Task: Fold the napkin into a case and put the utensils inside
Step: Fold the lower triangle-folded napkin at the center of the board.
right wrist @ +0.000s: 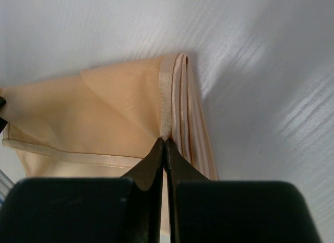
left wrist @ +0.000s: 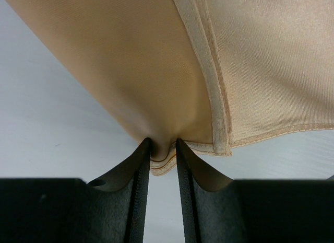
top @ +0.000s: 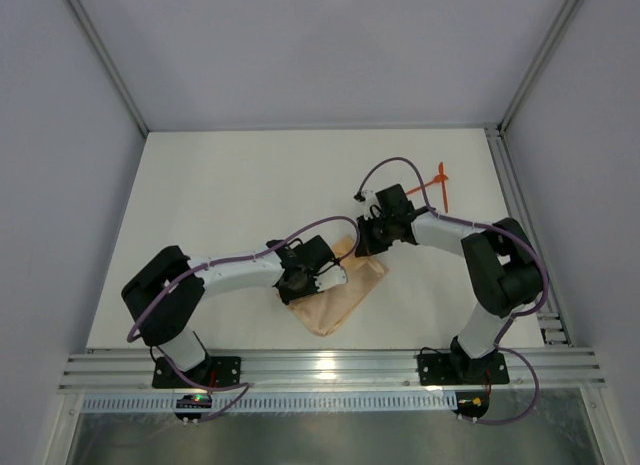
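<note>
Looking down from above, you have the napkin (top: 345,303) lying folded on the white table (top: 230,195), near the front edge and roughly midway between the two arm bases. It shows as a narrow peach shape set on a slant, with both arms reaching in to meet over it.

Your left gripper (top: 338,278) comes in from the left and sits on the napkin's left side. In its wrist camera the gripper (left wrist: 163,147) is closed down to a narrow gap, and a small bunch of the cloth's hemmed edge is pinched between the two dark fingers (left wrist: 136,193). The rest of the napkin (left wrist: 130,60) spreads away from the tips, with one folded layer overlapping on the right along a stitched hem.

Your right gripper (top: 366,247) is at the napkin's far corner. Its wrist camera shows the gripper (right wrist: 165,142) with the jaws pressed fully together, and the hem of the napkin (right wrist: 115,112) runs straight into the meeting tips, so it has a thin pinch of that edge. Several folded layers stack just to the right of the fingers (right wrist: 148,167).

The utensils (top: 441,185) lie farther back and to the right on the table, two orange-red sticks crossing each other, well apart from the napkin and not in either gripper.
</note>
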Robot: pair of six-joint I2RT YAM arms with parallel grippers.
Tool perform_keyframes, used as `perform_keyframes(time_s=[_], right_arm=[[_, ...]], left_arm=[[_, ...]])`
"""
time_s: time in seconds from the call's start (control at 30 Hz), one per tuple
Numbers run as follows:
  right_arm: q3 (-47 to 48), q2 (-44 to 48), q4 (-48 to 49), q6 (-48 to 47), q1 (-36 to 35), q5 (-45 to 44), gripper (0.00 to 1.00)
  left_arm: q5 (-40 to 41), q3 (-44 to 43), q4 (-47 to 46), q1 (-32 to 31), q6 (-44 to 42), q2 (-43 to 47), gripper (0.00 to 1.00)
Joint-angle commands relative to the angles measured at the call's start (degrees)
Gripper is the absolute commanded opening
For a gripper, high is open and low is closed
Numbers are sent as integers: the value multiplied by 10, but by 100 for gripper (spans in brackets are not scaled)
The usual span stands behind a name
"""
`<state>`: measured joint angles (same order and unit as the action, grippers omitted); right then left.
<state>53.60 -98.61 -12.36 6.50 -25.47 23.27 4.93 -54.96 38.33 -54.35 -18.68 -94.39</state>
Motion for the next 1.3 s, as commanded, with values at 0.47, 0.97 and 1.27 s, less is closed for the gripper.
perform_keyframes(time_s=[0.47, 0.97, 1.27], right_arm=[[27, 23, 6, -20, 10, 2, 3], [21, 8, 19, -3, 17, 5, 10], [-8, 33, 46, 18, 18, 8, 34]], left_arm=[[-145, -88, 124, 1, -30, 9, 45], [-12, -248, 104, -31, -22, -75, 58], [-46, -206, 9, -11, 42, -142, 52]])
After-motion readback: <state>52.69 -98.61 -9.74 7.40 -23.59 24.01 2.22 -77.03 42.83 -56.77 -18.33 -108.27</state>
